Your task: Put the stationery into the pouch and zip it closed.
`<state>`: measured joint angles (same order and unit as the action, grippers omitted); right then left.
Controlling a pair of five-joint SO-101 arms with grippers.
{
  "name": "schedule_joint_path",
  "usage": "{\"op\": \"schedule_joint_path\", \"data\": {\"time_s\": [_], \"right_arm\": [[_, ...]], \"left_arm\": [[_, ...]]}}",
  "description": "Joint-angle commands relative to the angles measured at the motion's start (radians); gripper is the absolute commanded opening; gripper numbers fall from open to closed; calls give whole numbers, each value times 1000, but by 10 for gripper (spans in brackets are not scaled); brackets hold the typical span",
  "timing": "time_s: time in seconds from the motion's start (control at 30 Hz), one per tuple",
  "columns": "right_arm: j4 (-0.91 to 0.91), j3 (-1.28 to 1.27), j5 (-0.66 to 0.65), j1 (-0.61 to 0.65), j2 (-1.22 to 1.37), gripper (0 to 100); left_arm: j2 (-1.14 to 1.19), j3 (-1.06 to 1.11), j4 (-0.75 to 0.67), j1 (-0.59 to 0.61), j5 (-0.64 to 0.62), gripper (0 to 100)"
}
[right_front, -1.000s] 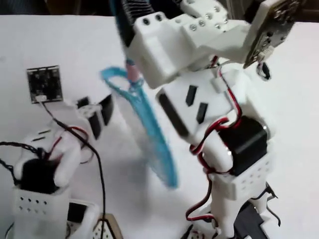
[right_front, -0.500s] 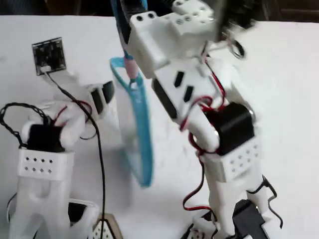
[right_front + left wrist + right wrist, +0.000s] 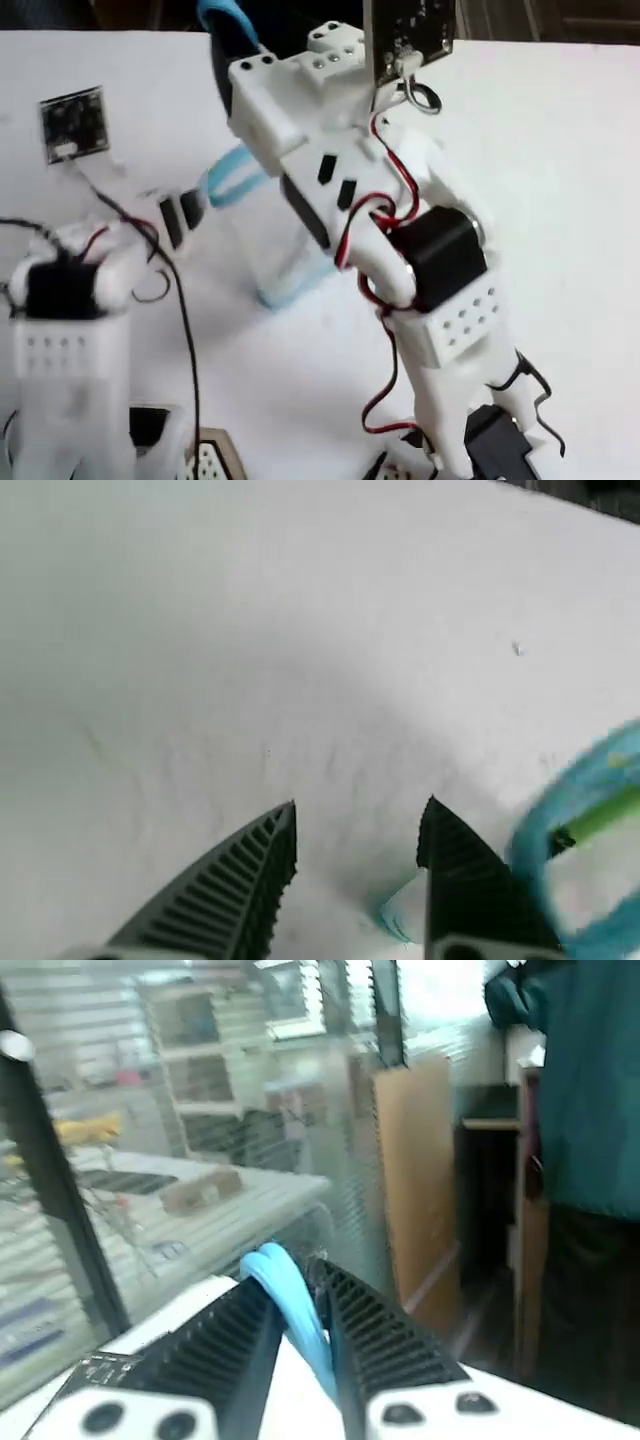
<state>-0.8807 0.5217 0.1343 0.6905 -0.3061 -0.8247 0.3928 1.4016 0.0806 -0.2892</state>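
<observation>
— Right gripper [image 3: 300, 1345]: clamped on the blue-trimmed clear plastic pouch [image 3: 285, 258], held up over the white desk [image 3: 560, 150], likely so its mouth is presented.
— Left gripper [image 3: 360, 810]: held wide beside its lower edge, probably for steadying.

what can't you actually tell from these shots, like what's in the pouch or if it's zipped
- What is inside the pouch: high view, blurred and partly covered by the right arm.
- Whether the zip is open or closed: too blurred in every view.
- Where along the pouch the right pincer grips: right wrist view, its fingers cover the spot.
- The pouch's shape in the left wrist view: cut off by the frame edge beside the left pincer.
</observation>
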Motion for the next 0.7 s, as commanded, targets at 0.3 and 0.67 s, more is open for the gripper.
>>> {"op": "schedule_joint_path", "data": {"time_s": [0.3,0.67], "right_arm": [[45,164,0,39,-48,16],[58,155,2,-48,12,16]], "left_arm": [[-371,-195,157,4,5,211],[-384,-256,222,1,8,214]]}}
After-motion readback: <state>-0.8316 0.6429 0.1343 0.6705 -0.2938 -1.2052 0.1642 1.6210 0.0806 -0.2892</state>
